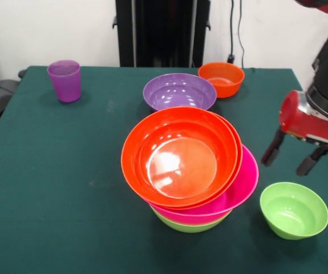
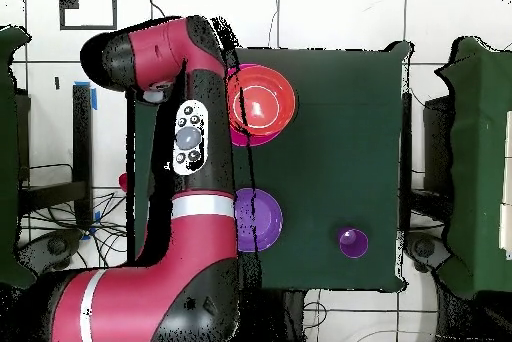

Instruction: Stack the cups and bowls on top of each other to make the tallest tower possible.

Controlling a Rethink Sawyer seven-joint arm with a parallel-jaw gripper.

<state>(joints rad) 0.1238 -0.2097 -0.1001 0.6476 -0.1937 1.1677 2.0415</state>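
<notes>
The tower stands mid-table: a lime green bowl lowest, a wide hot pink bowl on it, orange bowls nested on top. It also shows in the overhead view. My gripper hangs at the right, open and empty, just above and behind a small lime green bowl. A purple bowl, a small orange bowl and the purple cup stand at the far side. The red-pink cup is out of view.
In the overhead view my arm covers the table's left part and hides the gripper. The purple bowl and purple cup show there. The green table cloth reaches the right edge near the gripper.
</notes>
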